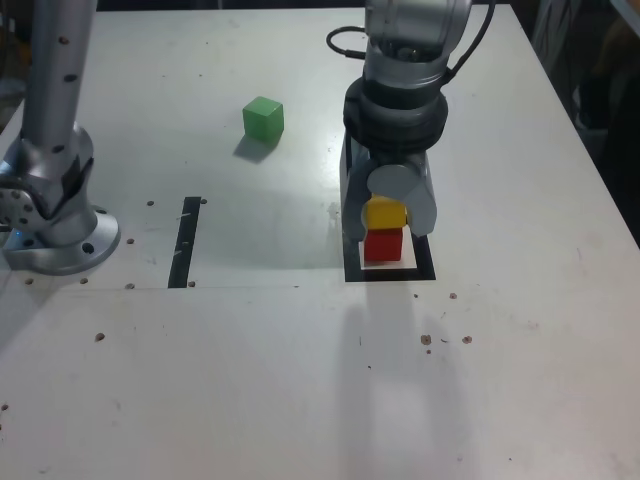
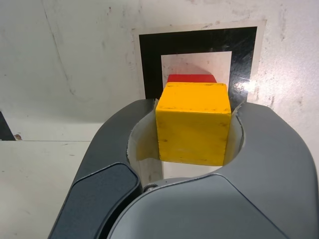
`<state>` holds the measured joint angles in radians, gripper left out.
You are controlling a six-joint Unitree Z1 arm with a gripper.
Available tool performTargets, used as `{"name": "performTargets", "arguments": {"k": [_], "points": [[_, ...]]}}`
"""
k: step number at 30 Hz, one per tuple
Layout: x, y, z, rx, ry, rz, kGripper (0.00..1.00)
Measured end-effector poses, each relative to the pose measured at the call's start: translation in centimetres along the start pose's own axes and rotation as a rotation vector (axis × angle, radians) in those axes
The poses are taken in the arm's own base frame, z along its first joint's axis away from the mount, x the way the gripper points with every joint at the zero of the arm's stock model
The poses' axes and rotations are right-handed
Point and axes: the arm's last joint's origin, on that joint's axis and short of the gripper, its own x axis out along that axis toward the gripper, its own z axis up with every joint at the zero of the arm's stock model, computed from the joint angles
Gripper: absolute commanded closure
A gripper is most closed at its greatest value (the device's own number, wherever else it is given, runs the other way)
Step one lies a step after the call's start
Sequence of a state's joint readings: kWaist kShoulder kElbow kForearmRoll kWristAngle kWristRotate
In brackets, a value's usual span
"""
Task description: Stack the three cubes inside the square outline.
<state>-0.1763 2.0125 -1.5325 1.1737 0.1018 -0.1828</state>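
Square outline (image 1: 390, 274): contains red cube (image 1: 383, 248), yellow cube (image 1: 384, 213) directly above it. Gripper (image 2: 197, 103): fingers narrow around yellow cube; firm hold cannot be told. Green cube (image 1: 263, 119): outside outline, exterior view's left.

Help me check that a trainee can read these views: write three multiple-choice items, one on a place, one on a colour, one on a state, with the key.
1. Where is the green cube?
A. Inside the outline
B. Outside it, toward the exterior view's left
C. On the yellow cube

2. What colour is the cube under the yellow one?
A. Red
B. Green
C. Blue

3. How is the yellow cube now?
A. Tipped over, away from the arm
B. Beside the green cube
C. Between the fingers

Key:
1: B, the exterior view shows it alone on the table.
2: A, the red cube shows below yellow in the exterior view.
3: C, the wrist view shows a finger on each side of it.
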Motion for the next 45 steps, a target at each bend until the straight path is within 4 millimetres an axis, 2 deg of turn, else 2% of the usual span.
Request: {"name": "performTargets", "arguments": {"k": [3, 5, 9, 13, 20, 24, 31, 34, 37, 42, 45], "points": [[0.1, 0.0, 0.1, 0.013, 0.001, -0.002, 0.08], [0.2, -0.1, 0.2, 0.016, 0.004, -0.002, 0.02], [0.1, 0.0, 0.1, 0.019, 0.008, 0.004, 0.01], [-1.2, 0.3, -0.7, 0.019, 0.002, 0.008, 0.01], [-5.8, 2.0, -5.3, 0.032, -0.016, 0.055, 0.01], [-7.1, 4.5, -8.3, 0.038, -0.005, 0.084, 0.01], [-5.7, 9.6, -12.1, -0.070, 0.074, 0.098, 0.01], [-5.4, 11.4, -12.1, -0.095, 0.088, 0.146, 0.01], [-5.0, 13.4, -11.3, -0.100, 0.115, 0.186, 0.01], [-4.3, 15.5, -10.4, -0.047, 0.139, 0.165, 0.02], [-3.1, 17.4, -9.8, -0.002, 0.168, 0.151, 0.01]]}}
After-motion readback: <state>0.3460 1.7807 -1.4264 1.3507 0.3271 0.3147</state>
